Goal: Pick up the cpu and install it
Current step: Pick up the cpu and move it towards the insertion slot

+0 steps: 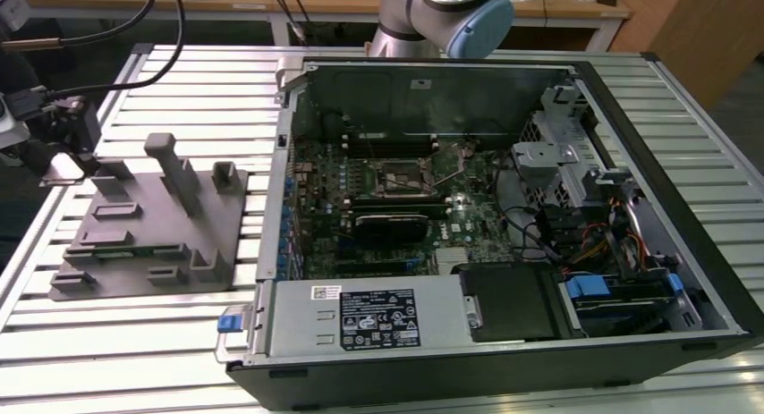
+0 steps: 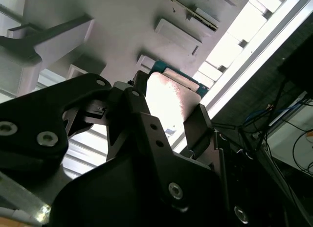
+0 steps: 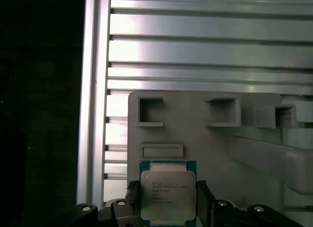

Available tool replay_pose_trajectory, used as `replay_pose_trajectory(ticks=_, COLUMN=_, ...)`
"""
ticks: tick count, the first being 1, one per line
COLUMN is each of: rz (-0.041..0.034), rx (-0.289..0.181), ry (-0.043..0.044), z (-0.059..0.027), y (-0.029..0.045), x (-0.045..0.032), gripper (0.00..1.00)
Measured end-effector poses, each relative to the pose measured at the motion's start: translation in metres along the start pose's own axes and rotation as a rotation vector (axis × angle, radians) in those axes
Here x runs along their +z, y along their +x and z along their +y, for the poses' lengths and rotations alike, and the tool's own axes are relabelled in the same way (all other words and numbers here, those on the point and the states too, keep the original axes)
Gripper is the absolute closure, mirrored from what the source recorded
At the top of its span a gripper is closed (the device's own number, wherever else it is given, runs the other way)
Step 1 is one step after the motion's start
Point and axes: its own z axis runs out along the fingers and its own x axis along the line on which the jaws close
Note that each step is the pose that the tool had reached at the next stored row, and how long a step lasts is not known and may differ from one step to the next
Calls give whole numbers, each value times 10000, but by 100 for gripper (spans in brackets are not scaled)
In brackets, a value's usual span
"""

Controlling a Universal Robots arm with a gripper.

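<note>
Closest to us in both wrist views was the gripper (image 2: pixel 168 107), its black links and bolted plates crowding the foreground. We saw its two fingers (image 3: pixel 202 200) drawn in narrow against opposite edges of the cpu (image 3: pixel 167 192), holding the chip between them. We made out the cpu's silvery metal top, with small print on it and a teal-green rim around it; in the second wrist view the same top caught a bright glare. Under the chip lay the grey tray (image 3: pixel 210 148). The cpu sat just beside a shallow rectangular recess (image 3: pixel 162 150) in the tray, with two square pockets (image 3: pixel 150 111) farther on. Whether the chip rested on the tray or hung just clear of it we could not tell. Beyond the tray ran the slatted aluminium table (image 3: pixel 195 46). In the exterior view we found the tray, with its upright posts (image 1: pixel 179 173), at nine o'clock from the computer case (image 1: pixel 704 253), near it but apart. The arm's dark wrist end (image 1: pixel 70 132) stood at the tray's ten o'clock corner, and the arm's base (image 1: pixel 448 16) rose at twelve o'clock behind the case. Inside the open case lay the motherboard (image 1: pixel 478 222), with the black socket frame (image 1: pixel 400 174) near its middle, well apart from the chip at the tray. The grey power supply (image 1: pixel 346 320) ran along the case's six o'clock side.
</note>
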Motion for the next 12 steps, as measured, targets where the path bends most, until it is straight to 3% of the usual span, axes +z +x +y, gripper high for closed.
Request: replay_pose_trajectory(ticks=12, rz=0, rx=0, ry=0, z=12, y=-2, x=-190, gripper=46)
